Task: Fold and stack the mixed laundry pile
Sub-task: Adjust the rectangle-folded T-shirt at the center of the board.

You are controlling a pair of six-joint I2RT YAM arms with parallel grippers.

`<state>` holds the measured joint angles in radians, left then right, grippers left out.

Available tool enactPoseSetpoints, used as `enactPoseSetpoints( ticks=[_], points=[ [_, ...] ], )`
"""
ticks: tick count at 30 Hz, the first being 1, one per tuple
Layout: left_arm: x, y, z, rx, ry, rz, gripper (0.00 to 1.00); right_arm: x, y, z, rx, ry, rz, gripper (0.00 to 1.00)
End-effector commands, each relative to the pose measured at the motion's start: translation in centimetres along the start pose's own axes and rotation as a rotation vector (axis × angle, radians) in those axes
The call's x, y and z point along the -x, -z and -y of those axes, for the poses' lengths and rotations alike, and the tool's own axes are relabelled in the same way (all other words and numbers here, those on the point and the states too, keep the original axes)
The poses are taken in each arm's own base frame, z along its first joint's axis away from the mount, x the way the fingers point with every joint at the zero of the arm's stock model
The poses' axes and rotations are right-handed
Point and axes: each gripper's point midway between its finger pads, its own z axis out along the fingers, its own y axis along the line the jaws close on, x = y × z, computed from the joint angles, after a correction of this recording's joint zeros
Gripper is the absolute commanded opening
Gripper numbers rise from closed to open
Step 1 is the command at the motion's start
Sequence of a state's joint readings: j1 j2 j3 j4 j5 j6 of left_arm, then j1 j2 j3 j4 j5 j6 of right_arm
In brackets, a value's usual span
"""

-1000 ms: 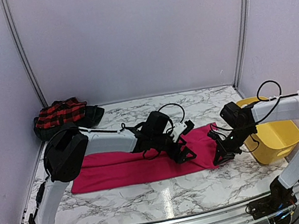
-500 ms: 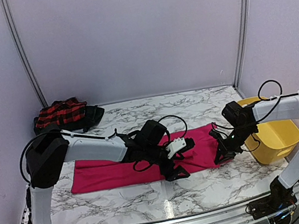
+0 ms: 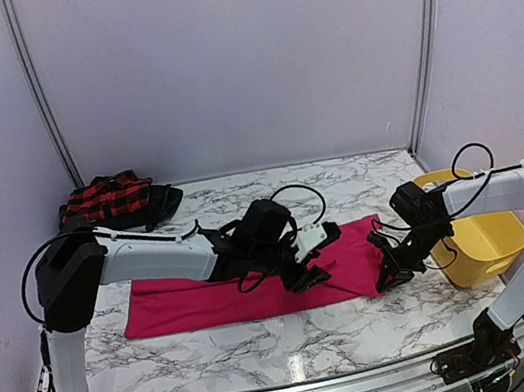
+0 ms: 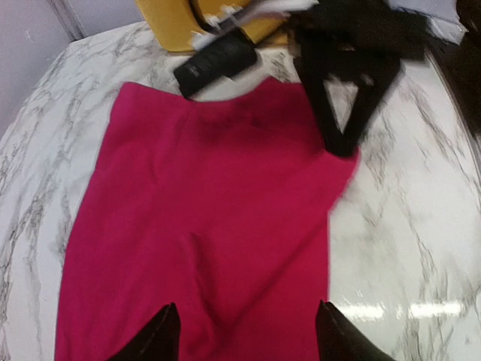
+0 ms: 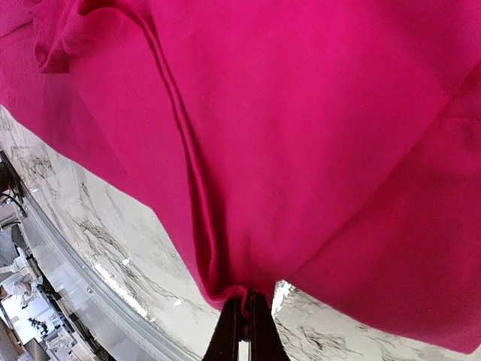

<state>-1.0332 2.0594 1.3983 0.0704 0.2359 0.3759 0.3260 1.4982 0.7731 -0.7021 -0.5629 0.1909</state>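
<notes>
I am looking at the plain magenta-pink garment (image 3: 210, 302), which is lying flat on the white marble-patterned table (image 3: 269, 352) as a long strip. Its long axis is running left to right across the front of both arms. The right gripper (image 5: 242, 320) is pinching a fold at the strip's right end, on the near edge, with its fingers closed tight on the fabric.

The left gripper (image 4: 244, 342) is over the middle of the strip, jaws spread wide and holding nothing, and it is facing along the cloth toward the right end. I cannot tell whether its tips are touching the fabric. The free left end is therefore lying behind those jaws, and the left arm is the nearer one to it. I am judging that an end-over-end fold depends on that.

The red-and-black checked garment (image 3: 105, 196) is sitting bunched with a dark plaid garment (image 3: 163, 201) in the far left corner, well apart. The yellow plastic tub (image 3: 477, 265) is standing just right of the right gripper.
</notes>
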Motion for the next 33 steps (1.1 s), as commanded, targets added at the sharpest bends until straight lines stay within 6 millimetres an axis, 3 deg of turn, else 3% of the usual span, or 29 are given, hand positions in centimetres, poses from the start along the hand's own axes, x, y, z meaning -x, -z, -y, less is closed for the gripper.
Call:
enactPoseSetpoints(
  ticks=[1, 4, 10, 14, 16, 18, 22, 26, 30, 33],
  points=[
    [3.0, -2.5, -2.6, 0.029, 0.114, 0.065, 0.57, 0.3, 0.2, -0.2, 0.013, -0.001, 0.016, 0.0],
    [2.5, -4.3, -2.4, -0.012, 0.136, 0.053, 0.5, 0.4, 0.2, -0.2, 0.012, -0.004, 0.018, 0.0],
    [1.0, -7.1, -2.1, -0.052, 0.169, 0.015, 0.45, 0.6, 0.3, -0.3, 0.01, -0.006, 0.025, 0.0],
    [1.0, -7.7, -2.0, -0.065, 0.168, 0.013, 0.33, 0.7, 0.4, -0.3, 0.007, -0.004, 0.025, 0.0],
    [1.1, -7.3, -1.6, -0.081, 0.153, 0.005, 0.19, 0.7, 0.4, -0.2, 0.003, -0.002, 0.025, 0.0],
    [1.6, -6.2, -1.4, -0.088, 0.138, 0.012, 0.0, 0.7, 0.5, -0.2, -0.002, -0.003, 0.026, 0.0],
    [2.6, -3.4, -0.5, -0.098, 0.117, 0.059, 0.0, 0.7, 0.7, -0.2, -0.005, -0.003, 0.033, 0.0],
    [2.0, -1.1, 1.1, -0.11, 0.099, 0.092, 0.0, 0.3, 0.7, -0.3, -0.002, -0.007, 0.029, 0.0],
    [0.7, -0.5, 1.9, -0.117, 0.101, 0.074, 0.0, -0.3, 0.6, -0.9, 0.033, -0.001, 0.018, 0.0],
    [0.8, -0.5, 1.5, -0.095, 0.107, 0.076, 0.03, -0.6, 0.5, -0.9, 0.029, 0.003, 0.011, 0.0]
  ],
)
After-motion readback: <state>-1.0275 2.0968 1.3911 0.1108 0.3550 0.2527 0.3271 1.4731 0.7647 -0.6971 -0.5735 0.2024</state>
